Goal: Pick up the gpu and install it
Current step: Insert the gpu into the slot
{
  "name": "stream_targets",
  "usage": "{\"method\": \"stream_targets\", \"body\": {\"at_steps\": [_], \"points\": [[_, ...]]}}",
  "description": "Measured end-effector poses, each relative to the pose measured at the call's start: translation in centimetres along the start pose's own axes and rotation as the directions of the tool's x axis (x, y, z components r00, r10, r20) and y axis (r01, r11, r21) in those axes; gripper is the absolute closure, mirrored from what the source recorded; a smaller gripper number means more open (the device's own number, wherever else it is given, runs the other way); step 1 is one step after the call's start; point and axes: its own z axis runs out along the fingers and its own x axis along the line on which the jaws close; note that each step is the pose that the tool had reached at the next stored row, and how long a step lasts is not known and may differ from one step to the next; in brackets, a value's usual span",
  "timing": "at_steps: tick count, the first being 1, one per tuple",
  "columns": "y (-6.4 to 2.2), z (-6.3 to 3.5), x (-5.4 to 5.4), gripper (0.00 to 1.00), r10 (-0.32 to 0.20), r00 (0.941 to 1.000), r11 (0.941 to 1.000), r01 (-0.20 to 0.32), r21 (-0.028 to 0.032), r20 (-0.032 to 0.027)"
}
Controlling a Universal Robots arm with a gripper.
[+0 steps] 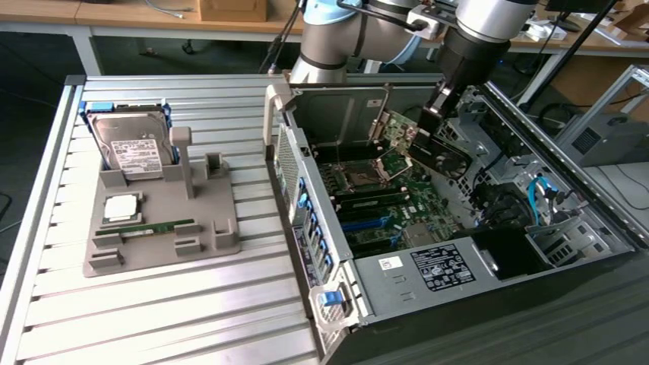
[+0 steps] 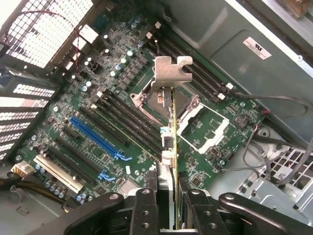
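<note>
Slatted metal table (image 1: 152,319), wooden workbenches (image 1: 132,15) behind, dark floor (image 1: 30,76) beneath them

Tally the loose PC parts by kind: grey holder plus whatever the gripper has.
hard drive: 1
CPU chip: 1
RAM stick: 1
gpu: 1, held by the gripper
Total: 4

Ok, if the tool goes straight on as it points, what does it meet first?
Probably the CPU socket on the motherboard: the gpu clamped in the tool leads with its long lower edge, lined up over that socket, not the blue slot. Depth unclear.
</note>
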Motion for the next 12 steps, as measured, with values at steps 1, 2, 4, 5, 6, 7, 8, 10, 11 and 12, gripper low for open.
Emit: {"method": "stream_targets", "body": {"at_steps": [1, 2, 4, 5, 6, 7, 8, 10, 11, 12], "points": [[0.0, 0.0, 0.0, 0.73, -0.007, 1.0, 1.0, 0.007, -0.0002, 0.0], [0.0, 0.0, 0.0, 0.73, -0.015, 0.9999, 0.9999, 0.015, -0.0004, -0.0002], [0.0, 0.0, 0.0, 0.73, -0.029, 0.9996, 0.9996, 0.029, -0.0008, -0.0003], [0.0, 0.0, 0.0, 0.73, -0.036, 0.9994, 0.9994, 0.036, -0.001, -0.0004], [0.0, 0.0, 0.0, 0.73, -0.046, 0.9989, 0.9989, 0.046, -0.0012, -0.0005], [0.0, 0.0, 0.0, 0.73, -0.058, 0.9983, 0.9983, 0.058, -0.0016, -0.0006], [0.0, 0.0, 0.0, 0.73, -0.064, 0.9979, 0.9979, 0.064, -0.0018, -0.0007], [0.0, 0.0, 0.0, 0.73, -0.08, 0.9968, 0.9968, 0.08, -0.0022, -0.0009], [0.0, 0.01, 0.0, 0.73, -0.091, 0.9959, 0.9959, 0.091, -0.0025, -0.0009], [0.0, 0.01, 0.0, 0.73, -0.101, 0.9949, 0.9949, 0.101, -0.0027, -0.001]]}}
